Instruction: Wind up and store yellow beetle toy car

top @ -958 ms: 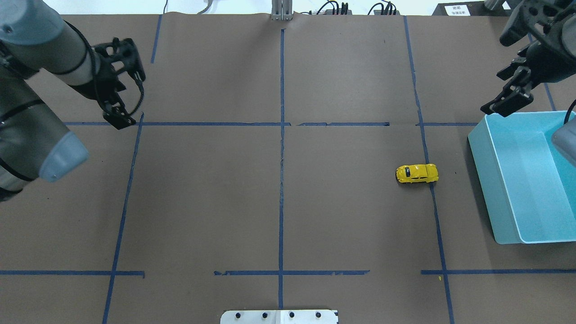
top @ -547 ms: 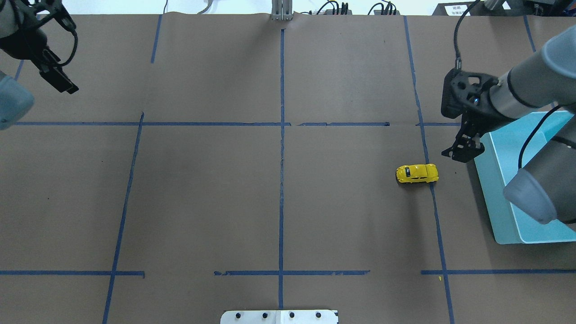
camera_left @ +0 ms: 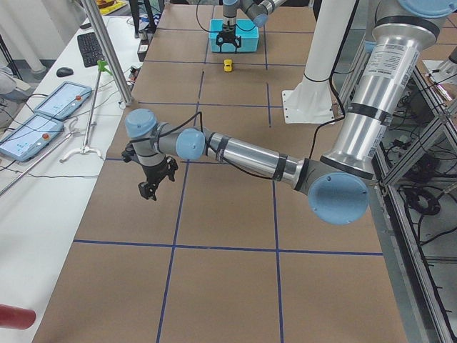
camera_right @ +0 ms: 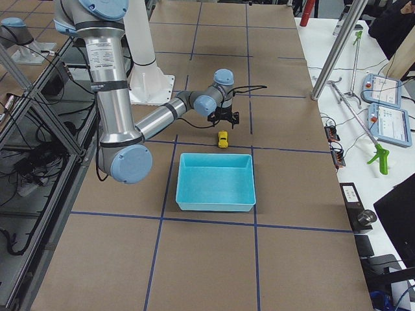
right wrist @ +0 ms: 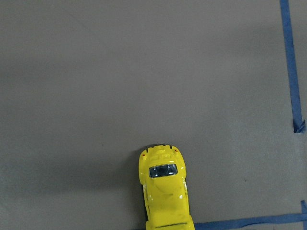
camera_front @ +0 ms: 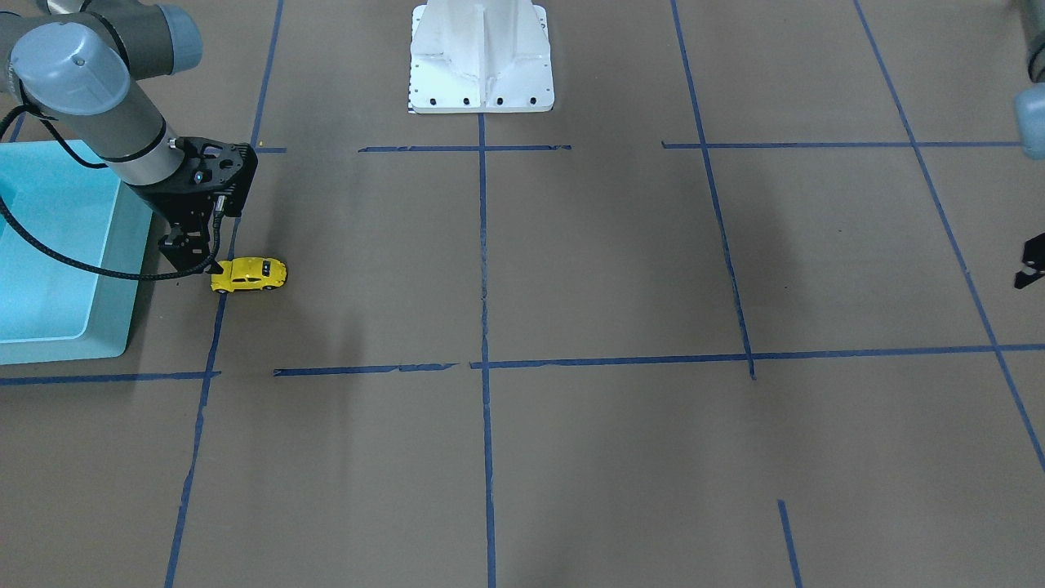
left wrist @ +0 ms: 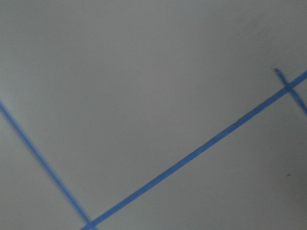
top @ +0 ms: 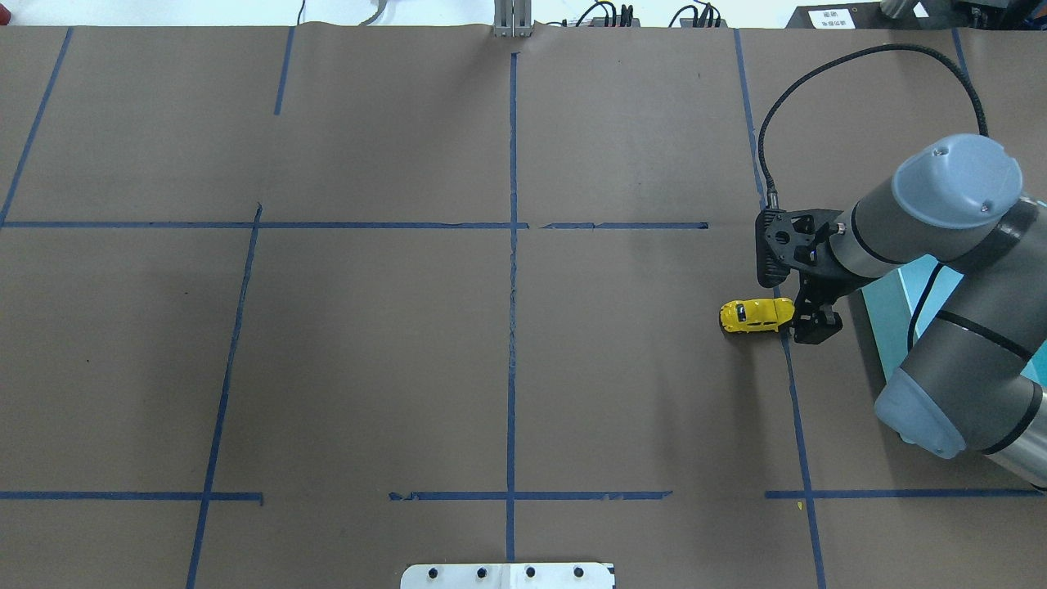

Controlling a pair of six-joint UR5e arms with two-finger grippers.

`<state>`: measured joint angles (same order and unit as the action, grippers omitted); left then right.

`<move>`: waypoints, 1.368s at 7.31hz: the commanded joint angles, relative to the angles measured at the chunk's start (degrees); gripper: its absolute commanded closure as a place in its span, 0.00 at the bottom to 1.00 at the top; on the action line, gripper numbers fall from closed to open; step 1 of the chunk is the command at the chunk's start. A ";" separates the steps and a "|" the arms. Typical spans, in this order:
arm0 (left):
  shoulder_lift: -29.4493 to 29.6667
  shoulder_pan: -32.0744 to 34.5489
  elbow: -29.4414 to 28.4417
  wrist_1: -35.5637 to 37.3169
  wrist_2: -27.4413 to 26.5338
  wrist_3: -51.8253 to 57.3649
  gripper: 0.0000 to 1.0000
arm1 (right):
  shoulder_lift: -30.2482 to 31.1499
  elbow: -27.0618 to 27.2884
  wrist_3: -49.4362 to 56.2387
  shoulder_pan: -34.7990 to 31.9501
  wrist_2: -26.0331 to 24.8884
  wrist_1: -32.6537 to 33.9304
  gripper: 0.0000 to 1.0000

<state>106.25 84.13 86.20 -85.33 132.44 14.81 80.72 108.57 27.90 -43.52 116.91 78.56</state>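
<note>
Swinging over from the blue bin (camera_right: 214, 206), the right gripper (top: 810, 321) now hangs just beside one end of the yellow car (top: 757, 315), which sits unmoved on the table near that bin. The left gripper (camera_left: 153, 182) has pulled well away. Both are wide open. A grasp looks next

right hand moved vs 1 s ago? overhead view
Yes. In the overhead view the right hand has swung left and nearer, from past the light blue bin's far corner to the blue tape line, beside the yellow beetle toy car.
</note>
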 commanded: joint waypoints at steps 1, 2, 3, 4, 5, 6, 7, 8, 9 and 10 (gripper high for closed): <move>-3.40 8.74 -5.76 -0.45 4.11 -4.16 0.00 | -0.29 -4.06 1.72 0.80 -1.24 -4.72 0.00; -4.63 11.82 -8.91 -0.45 5.36 -4.17 0.00 | -0.47 -4.94 1.80 1.24 -1.25 -4.82 0.00; -4.65 12.89 -10.34 -0.45 5.46 -6.09 0.00 | -0.82 -6.17 1.89 1.25 -1.25 -4.91 0.00; -5.52 12.91 -10.26 -0.71 5.46 -12.72 0.00 | -1.00 -6.62 1.98 1.25 -1.42 -4.91 0.00; -5.44 12.91 -10.26 -1.50 5.12 -14.26 0.00 | -1.43 -7.14 1.80 1.33 -1.42 -4.82 0.00; -5.61 12.91 -10.00 -1.50 5.20 -14.37 0.01 | -1.44 -7.15 1.80 1.42 -1.25 -4.82 0.00; -5.79 12.91 -9.82 -1.59 5.20 -14.37 0.01 | -1.44 -7.23 1.80 1.94 -1.33 -4.82 0.00; -5.79 12.91 -9.74 -1.59 5.20 -14.28 0.01 | -1.44 -7.41 1.80 2.21 -1.33 -4.82 0.00; -5.53 12.82 -9.65 -1.68 5.03 -14.37 0.01 | -1.44 -7.85 1.80 2.56 -1.42 -4.82 0.00; -5.26 12.73 -9.65 -1.85 5.11 -14.54 0.01 | -1.61 -8.29 1.72 2.83 -1.51 -4.91 0.00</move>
<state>100.70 96.95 76.50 -87.02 137.54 0.43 79.23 100.80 29.69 -41.07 115.50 73.72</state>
